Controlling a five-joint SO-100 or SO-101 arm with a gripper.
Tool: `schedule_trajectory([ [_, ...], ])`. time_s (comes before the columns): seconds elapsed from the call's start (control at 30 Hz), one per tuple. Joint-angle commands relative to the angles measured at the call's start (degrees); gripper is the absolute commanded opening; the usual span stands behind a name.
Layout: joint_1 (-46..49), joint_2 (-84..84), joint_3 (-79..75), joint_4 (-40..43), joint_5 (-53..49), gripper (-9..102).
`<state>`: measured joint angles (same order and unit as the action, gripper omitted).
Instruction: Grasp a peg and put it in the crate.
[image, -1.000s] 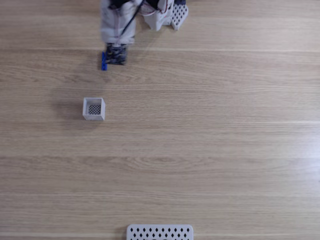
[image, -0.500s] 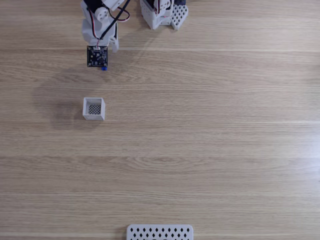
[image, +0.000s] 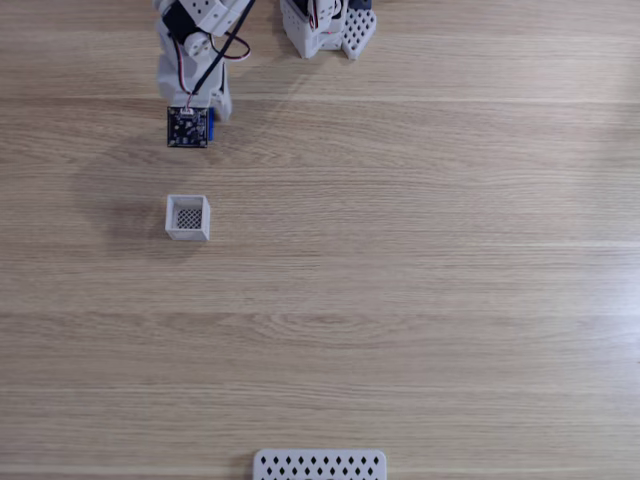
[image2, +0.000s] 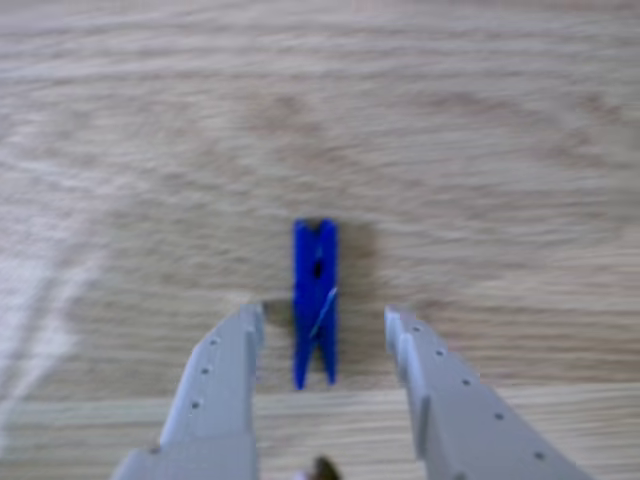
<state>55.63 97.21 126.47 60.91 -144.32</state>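
I can read no writing, brand or label on anything here; the small dark board riding on my wrist is too blurred to make out.

In the other view my gripper (image2: 322, 318) stands released, its two grey fingers (image2: 215, 385) spread wide with bare gaps on both sides of the peg (image2: 315, 300). The blue peg lies flat on the wooden table (image2: 500, 150), lengthwise between my fingers, its split end toward me and its far end reaching out past my fingertips. Neither finger touches it; it sits a little nearer the left one in that view.

In the fixed view my arm (image: 190, 60) reaches in from the table's top edge, toward its left side, and a sliver of blue peg (image: 210, 124) shows at the right side of my wrist board. The crate (image: 188, 217) stands apart from it, farther from the top edge, open side up. A white perforated panel (image: 319, 465) lies at the bottom edge.
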Motion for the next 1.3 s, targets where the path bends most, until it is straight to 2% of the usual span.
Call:
schedule_trajectory([
  [0.0, 0.0, 0.3, -3.6, -1.6, -0.2, 20],
  [0.1, -0.4, 0.1, -3.5, -0.9, -0.2, 17],
  [0.27, -0.4, 0.4, -3.0, 0.0, -0.2, -3],
  [0.4, -0.4, 0.8, -2.5, -0.3, 0.5, 1],
  [0.53, -1.4, 4.6, -2.6, -3.6, 0.4, -1],
  [0.63, -4.1, 8.7, -1.4, -11.5, 1.1, -1],
  [0.73, -7.2, 10.9, 1.3, -23.5, 6.2, -1],
  [0.87, -13.1, 12.1, 5.3, -42.1, 18.7, -1],
  [1.0, -17.3, 11.9, 9.1, -56.4, 33.7, -1],
  [1.13, -20.5, 11.5, 11.2, -64.2, 43.7, -1],
  [1.27, -21.8, 11.2, 12.0, -65.7, 47.4, -1],
])
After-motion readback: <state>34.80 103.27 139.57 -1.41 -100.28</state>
